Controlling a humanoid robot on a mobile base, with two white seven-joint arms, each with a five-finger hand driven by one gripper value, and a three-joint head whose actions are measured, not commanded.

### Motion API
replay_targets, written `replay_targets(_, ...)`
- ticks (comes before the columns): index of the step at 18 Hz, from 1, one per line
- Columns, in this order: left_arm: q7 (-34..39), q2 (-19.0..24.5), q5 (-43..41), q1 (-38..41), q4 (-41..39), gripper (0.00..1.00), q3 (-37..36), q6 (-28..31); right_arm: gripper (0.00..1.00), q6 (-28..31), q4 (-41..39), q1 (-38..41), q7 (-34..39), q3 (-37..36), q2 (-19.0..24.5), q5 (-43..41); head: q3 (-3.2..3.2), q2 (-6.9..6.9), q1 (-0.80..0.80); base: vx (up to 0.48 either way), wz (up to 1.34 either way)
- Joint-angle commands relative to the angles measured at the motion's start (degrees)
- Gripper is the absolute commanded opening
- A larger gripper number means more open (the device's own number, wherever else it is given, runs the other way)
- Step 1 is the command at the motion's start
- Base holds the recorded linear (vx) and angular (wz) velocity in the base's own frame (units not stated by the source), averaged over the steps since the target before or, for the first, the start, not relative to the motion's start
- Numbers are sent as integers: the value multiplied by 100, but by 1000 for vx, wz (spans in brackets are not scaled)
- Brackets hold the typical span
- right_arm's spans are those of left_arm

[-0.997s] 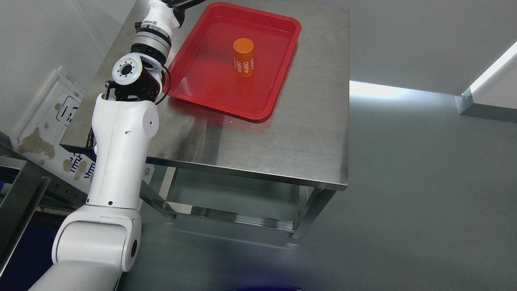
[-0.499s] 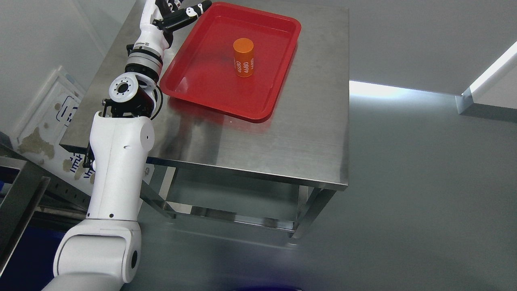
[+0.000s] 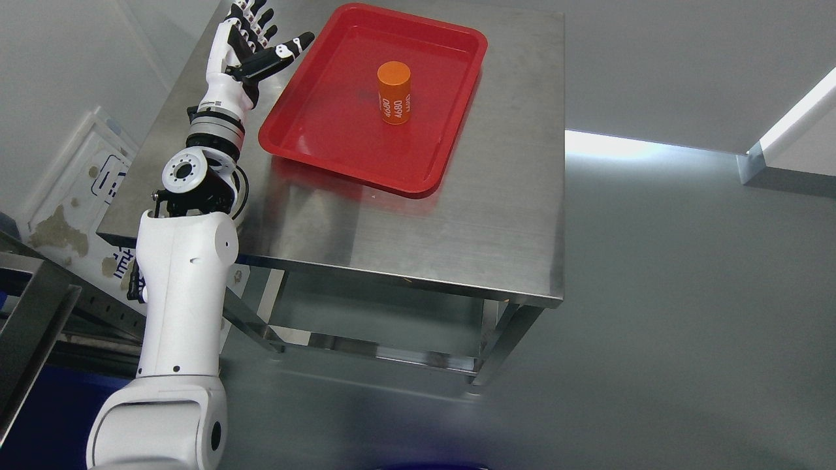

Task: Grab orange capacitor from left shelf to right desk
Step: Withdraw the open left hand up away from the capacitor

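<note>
Near the upper middle of the frame the orange capacitor (image 3: 394, 92) stands upright in the red tray (image 3: 326, 140) on the steel desk (image 3: 457, 222). Left hand (image 3: 245, 46), fingers spread wide, holds nothing (placing looks complete); next, pulling clear.

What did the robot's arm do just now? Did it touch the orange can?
The left hand pulled back from over the red tray's far left corner toward the table's left edge, coming fully into view with fingers spread and empty. It took hold of nothing. The orange capacitor stayed upright in the tray, untouched.
</note>
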Motion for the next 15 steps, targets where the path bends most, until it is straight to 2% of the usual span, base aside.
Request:
replay_targets(1,-62,100,-18,1,-38,100,268,12,100,-1,-100,114,4,-70,-100,26,0,0,0,0,0)
replay_targets(15,-107,100,-18,-236,-100,100,83,30,100,-1,-100,114,4,-70,-100,26,0,0,0,0,0)
